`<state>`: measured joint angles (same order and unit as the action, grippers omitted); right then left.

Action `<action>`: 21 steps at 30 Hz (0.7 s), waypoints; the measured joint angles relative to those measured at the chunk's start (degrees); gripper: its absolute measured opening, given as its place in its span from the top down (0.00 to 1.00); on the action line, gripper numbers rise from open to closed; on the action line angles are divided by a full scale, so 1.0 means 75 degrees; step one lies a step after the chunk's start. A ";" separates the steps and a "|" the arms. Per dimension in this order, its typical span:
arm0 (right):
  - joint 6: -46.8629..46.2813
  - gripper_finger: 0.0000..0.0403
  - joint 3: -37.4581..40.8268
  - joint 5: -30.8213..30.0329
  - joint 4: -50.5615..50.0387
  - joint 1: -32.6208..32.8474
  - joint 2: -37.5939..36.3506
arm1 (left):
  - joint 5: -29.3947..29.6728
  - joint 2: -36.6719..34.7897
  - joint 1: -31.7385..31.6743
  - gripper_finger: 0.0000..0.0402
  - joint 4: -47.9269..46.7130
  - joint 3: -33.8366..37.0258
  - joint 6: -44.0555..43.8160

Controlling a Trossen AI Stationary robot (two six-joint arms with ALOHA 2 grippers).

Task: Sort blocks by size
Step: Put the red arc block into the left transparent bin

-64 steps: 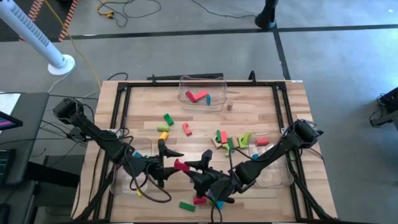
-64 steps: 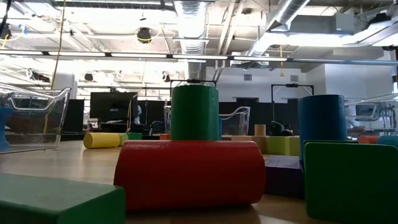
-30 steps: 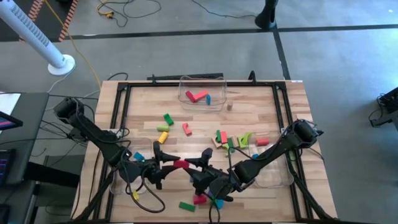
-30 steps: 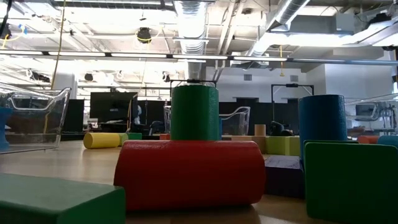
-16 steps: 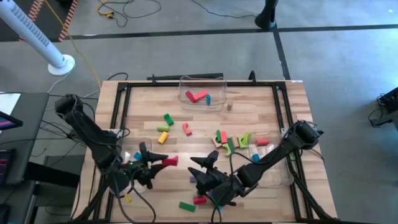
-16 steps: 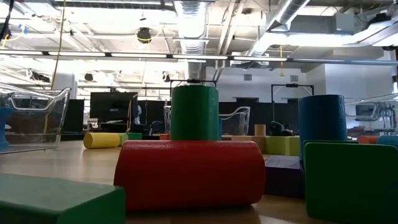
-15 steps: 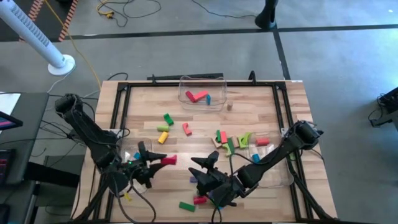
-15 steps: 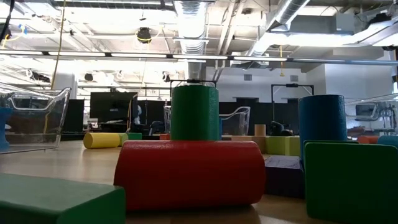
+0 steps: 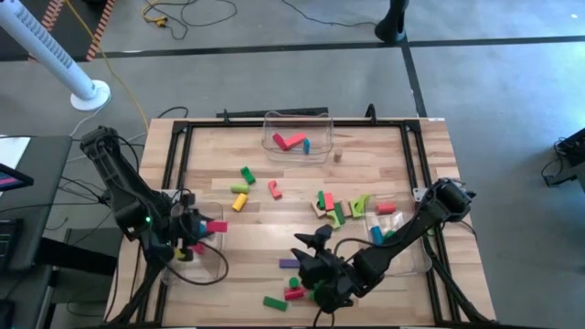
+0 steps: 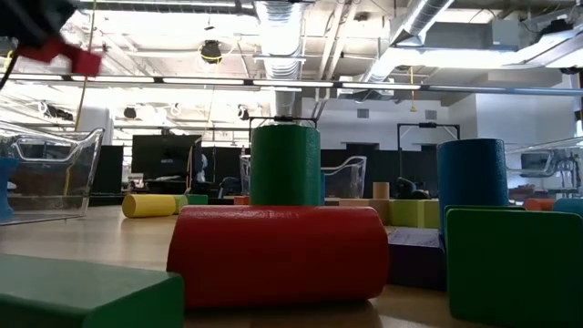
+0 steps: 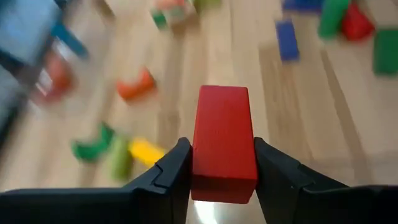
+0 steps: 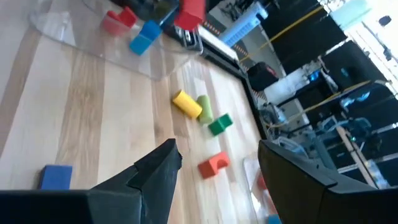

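- Nearest the front edge of the wooden table [image 9: 384, 174], a green rectangular block [image 9: 274, 302] lies flat, with a red cylinder block [image 9: 293, 292] just beside it; in the low view the red cylinder [image 10: 278, 253] lies on its side in front of an upright green cylinder [image 10: 285, 165].
- The right gripper [image 9: 315, 245] hangs over the front middle of the table, its two dark fingers [image 12: 155, 180] spread wide with nothing between them; a small blue block [image 12: 56, 177] lies on the wood ahead of it.
- The left gripper [image 9: 203, 226] is raised over the clear plastic bin [image 9: 216, 268] at the front left corner, clamped on a red rectangular block [image 11: 223, 144] that sticks out past its fingertips; the same block shows at the tip of that gripper from above [image 9: 217, 226].
- A second clear bin [image 9: 413, 260] sits at the front right edge, holding a blue block [image 9: 377, 235].
- Toward the middle right, a loose cluster of green, red and tan blocks [image 9: 338, 207] lies close together, with a red bar [image 9: 386, 208] near it.
- Left of centre are a yellow cylinder [image 9: 239, 202], a light green block [image 9: 239, 188], a green arch [image 9: 247, 174] and an orange-red arch [image 9: 274, 189], the first three close together and the last a little apart.
- At the far edge a third clear bin [image 9: 320, 119] holds two red bars [image 9: 291, 142] and a small blue block [image 9: 306, 145]; a small tan block [image 9: 336, 156] lies just outside it.
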<state>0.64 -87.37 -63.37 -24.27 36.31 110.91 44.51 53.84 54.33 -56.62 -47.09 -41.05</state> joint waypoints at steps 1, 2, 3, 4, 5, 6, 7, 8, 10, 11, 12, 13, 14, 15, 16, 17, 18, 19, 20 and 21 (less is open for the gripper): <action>-0.0121 0.37 0.0000 0.0000 -0.0109 0.0013 0.0000 | -0.0330 -0.0002 0.0000 0.66 -0.0192 0.0000 -0.0249; -0.0220 0.37 0.0000 0.0000 -0.0200 0.0013 0.0000 | -0.0635 0.0005 0.0000 0.66 -0.0343 0.0000 -0.0449; -0.0298 0.37 0.0000 0.0000 -0.0257 0.0018 0.0000 | -0.0939 0.0026 0.0008 0.66 -0.0487 0.0000 -0.0643; -0.0365 0.37 0.0000 0.0003 -0.0298 0.0019 0.0000 | -0.1230 0.0051 0.0023 0.66 -0.0615 0.0000 -0.0849; -0.0456 0.37 0.0000 0.0003 -0.0367 0.0031 0.0000 | -0.1466 0.0083 0.0049 0.66 -0.0732 0.0000 -0.1018; -0.0489 0.37 0.0000 0.0006 -0.0405 0.0043 0.0000 | -0.1699 0.0125 0.0086 0.66 -0.0840 0.0000 -0.1197; -0.0495 0.37 0.0000 0.0006 -0.0425 0.0057 0.0000 | -0.1886 0.0171 0.0139 0.66 -0.0932 0.0007 -0.1369; -0.0499 0.37 0.0000 0.0007 -0.0441 0.0062 0.0000 | -0.2060 0.0210 0.0195 0.66 -0.1000 0.0032 -0.1549; -0.0523 0.37 0.0000 0.0009 -0.0450 0.0075 0.0000 | -0.2388 0.0310 0.0315 0.66 -0.1252 0.0047 -0.1955; -0.0554 0.37 0.0000 0.0009 -0.0474 0.0087 0.0000 | -0.2500 0.0373 0.0376 0.66 -0.1397 0.0051 -0.2168; -0.0567 0.37 0.0000 0.0009 -0.0498 0.0103 0.0000 | -0.2590 0.0445 0.0441 0.66 -0.1522 0.0054 -0.2373; -0.0567 0.37 0.0000 0.0012 -0.0498 0.0109 0.0000 | -0.2672 0.0519 0.0501 0.66 -0.1622 0.0058 -0.2563; -0.0570 0.37 0.0000 0.0014 -0.0498 0.0109 0.0000 | -0.2768 0.0591 0.0567 0.66 -0.1680 0.0058 -0.2728; -0.0573 0.37 0.0000 0.0012 -0.0498 0.0110 0.0000 | -0.2852 0.0657 0.0620 0.66 -0.1695 0.0058 -0.2840; -0.0603 0.37 0.0000 0.0015 -0.0503 0.0112 0.0000 | -0.2964 0.0745 0.0676 0.66 -0.1682 0.0058 -0.2912; -0.0664 0.37 0.0000 0.0017 -0.0530 0.0112 0.0000 | -0.3031 0.0833 0.0712 0.66 -0.1676 0.0058 -0.2968; -0.0689 0.37 0.0000 0.0021 -0.0566 0.0112 0.0000 | -0.3116 0.0923 0.0740 0.66 -0.1670 0.0058 -0.3023; -0.0690 0.37 0.0000 0.0020 -0.0568 0.0112 0.0000 | -0.3162 0.1018 0.0759 0.66 -0.1671 0.0058 -0.3075; -0.0690 0.37 0.0000 0.0023 -0.0565 0.0112 0.0000 | -0.3214 0.1116 0.0768 0.66 -0.1670 0.0058 -0.3104; -0.0693 0.37 0.0000 0.0024 -0.0565 0.0112 0.0000 | -0.3316 0.1209 0.0769 0.66 -0.1661 0.0058 -0.3113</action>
<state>-4.56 -87.37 -63.20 -28.51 37.15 110.91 19.64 62.91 60.10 -69.08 -46.65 -64.39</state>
